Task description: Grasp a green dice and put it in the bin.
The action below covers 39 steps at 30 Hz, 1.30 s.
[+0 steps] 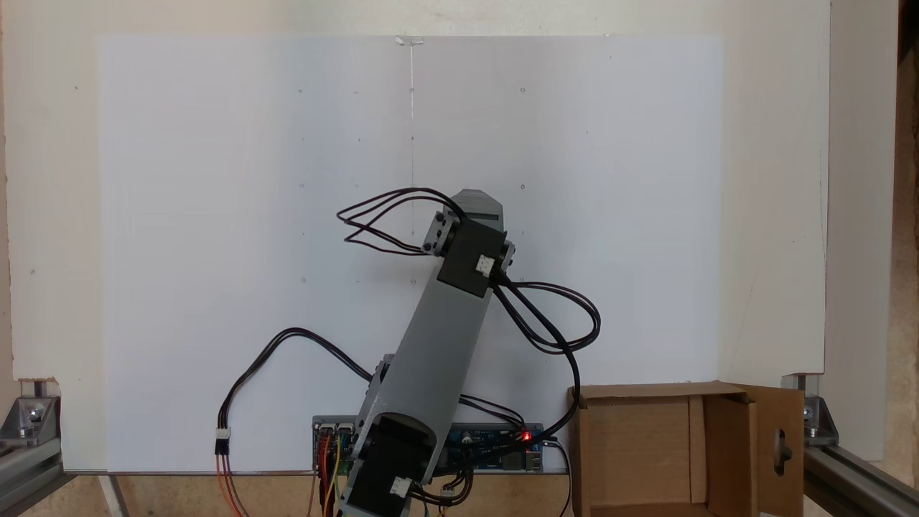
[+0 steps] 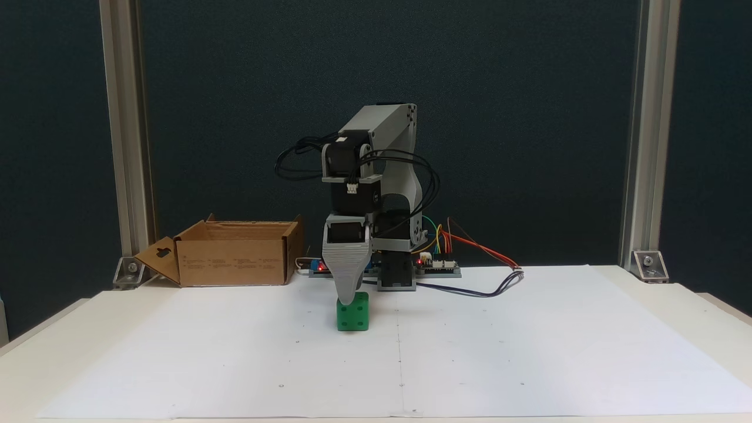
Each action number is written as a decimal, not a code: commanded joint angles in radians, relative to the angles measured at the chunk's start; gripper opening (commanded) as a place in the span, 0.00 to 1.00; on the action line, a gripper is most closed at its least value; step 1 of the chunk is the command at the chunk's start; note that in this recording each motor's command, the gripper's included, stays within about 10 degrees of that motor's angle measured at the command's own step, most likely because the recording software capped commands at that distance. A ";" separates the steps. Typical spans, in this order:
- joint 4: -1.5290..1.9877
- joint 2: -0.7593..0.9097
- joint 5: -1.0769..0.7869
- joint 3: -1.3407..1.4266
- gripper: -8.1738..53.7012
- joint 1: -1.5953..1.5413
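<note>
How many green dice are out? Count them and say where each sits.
1. The green dice sits on the white paper in front of the arm, directly under the tool. Others may be hidden behind the arm or inside the cardboard box.

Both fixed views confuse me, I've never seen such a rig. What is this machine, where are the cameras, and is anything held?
It is a small grey hobby robot arm bolted at a table edge. One fixed view looks down from above, over the arm's back. The other stands at table height, facing the arm. White paper covers the table. On it sits the green dice, with the arm's tool lowered right at its top; whether it grips cannot be told, since only one jaw shows. The bin, an open cardboard box, stands beside the arm's base.
</note>
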 commanded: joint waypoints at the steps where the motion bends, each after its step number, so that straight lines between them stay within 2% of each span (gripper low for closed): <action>1: 0.000 0.003 -0.060 -0.003 0.85 0.000; 19: -0.025 -0.003 -0.057 0.005 0.84 -0.002; 39: -0.175 -0.087 -0.055 0.063 0.83 0.000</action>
